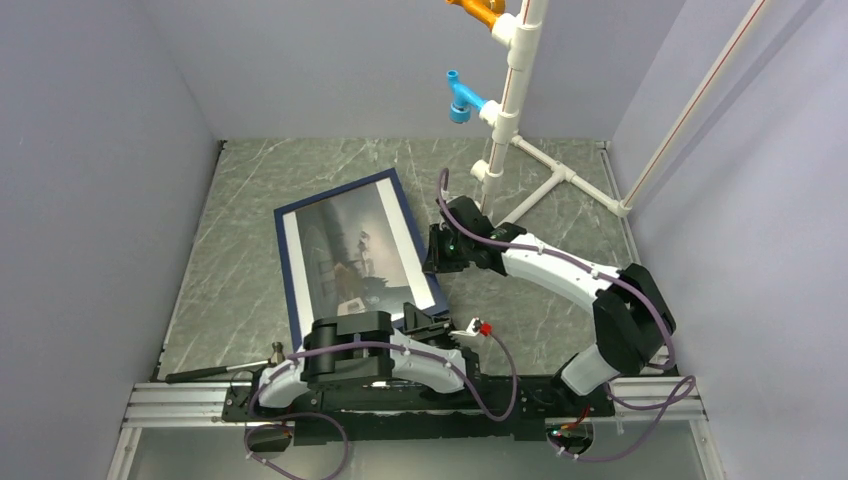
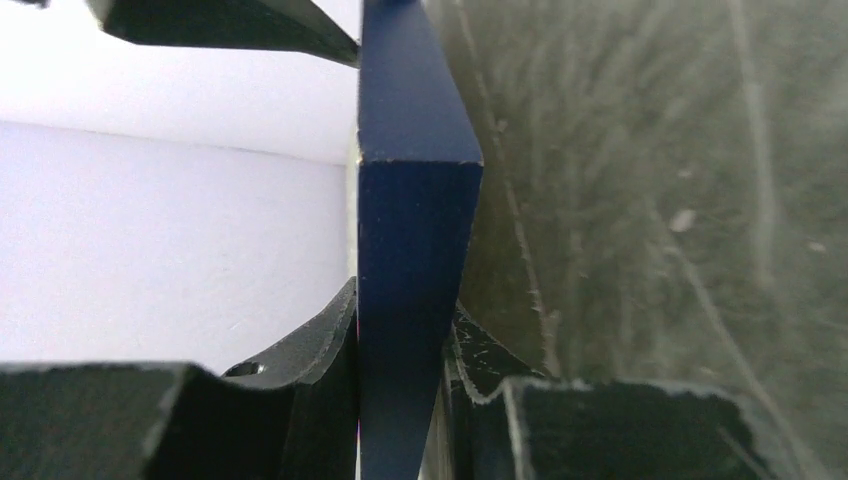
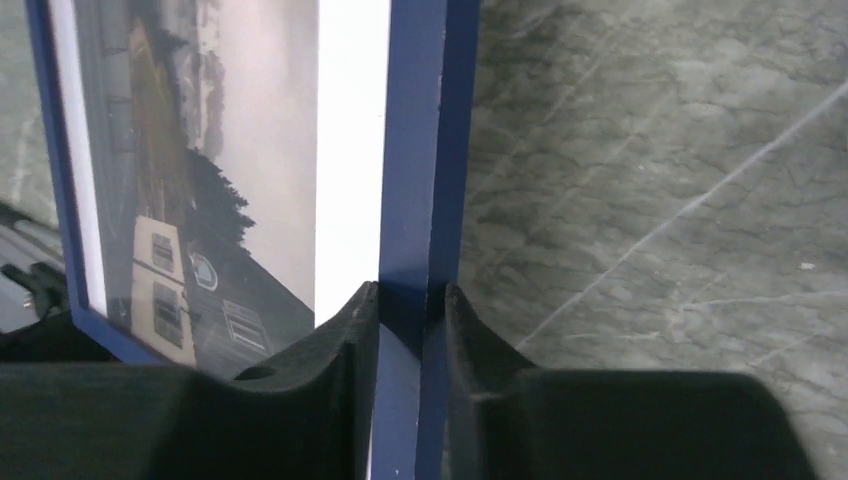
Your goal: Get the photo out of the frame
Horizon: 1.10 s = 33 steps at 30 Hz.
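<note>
The navy blue frame (image 1: pixel 283 270) is tilted, its right side lifted off the marble tabletop, with the photo (image 1: pixel 350 250) inside it, a dark greyish scene with white strips along both long sides. My left gripper (image 1: pixel 425 322) is at the frame's near right corner. In the left wrist view its fingers press both faces of the navy frame edge (image 2: pixel 415 200), so the left gripper (image 2: pixel 400 350) is shut on it. My right gripper (image 1: pixel 437 255) is at the frame's right long side. In the right wrist view the right gripper (image 3: pixel 410 320) has the frame rail (image 3: pixel 425 150) between its fingers, with the photo (image 3: pixel 220 150) to its left.
A white pipe stand (image 1: pixel 510 110) with a blue fitting (image 1: pixel 462 100) and an orange one rises at the back right, its feet spreading over the table. A black-handled tool (image 1: pixel 215 372) lies near the front left, by the aluminium rail (image 1: pixel 170 400). Grey walls close in three sides.
</note>
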Each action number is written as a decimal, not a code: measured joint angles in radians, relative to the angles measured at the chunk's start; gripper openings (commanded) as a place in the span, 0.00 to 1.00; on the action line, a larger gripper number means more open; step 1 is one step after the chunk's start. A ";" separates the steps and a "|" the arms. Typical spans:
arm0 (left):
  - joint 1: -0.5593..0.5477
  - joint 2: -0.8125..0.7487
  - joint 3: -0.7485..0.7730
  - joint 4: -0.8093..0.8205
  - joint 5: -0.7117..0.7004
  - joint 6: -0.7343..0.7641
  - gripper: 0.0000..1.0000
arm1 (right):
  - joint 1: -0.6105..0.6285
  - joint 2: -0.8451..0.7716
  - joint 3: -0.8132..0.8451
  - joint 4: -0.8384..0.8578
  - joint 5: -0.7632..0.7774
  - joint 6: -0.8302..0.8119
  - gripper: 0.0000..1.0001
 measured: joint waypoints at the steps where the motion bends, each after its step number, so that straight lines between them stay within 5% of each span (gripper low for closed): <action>1: -0.002 0.008 0.008 -0.075 -0.029 -0.083 0.00 | 0.000 -0.003 0.006 0.002 -0.005 -0.001 0.44; 5: -0.006 -0.006 0.002 -0.233 -0.085 -0.281 0.00 | 0.002 -0.038 0.042 -0.028 -0.004 -0.016 0.69; 15: 0.006 -0.285 -0.050 -0.367 -0.097 -0.451 0.00 | -0.016 -0.274 0.050 -0.117 0.085 -0.071 0.94; 33: 0.024 -0.829 0.021 -0.402 -0.084 -0.434 0.00 | -0.030 -0.363 -0.158 -0.006 0.018 -0.045 1.00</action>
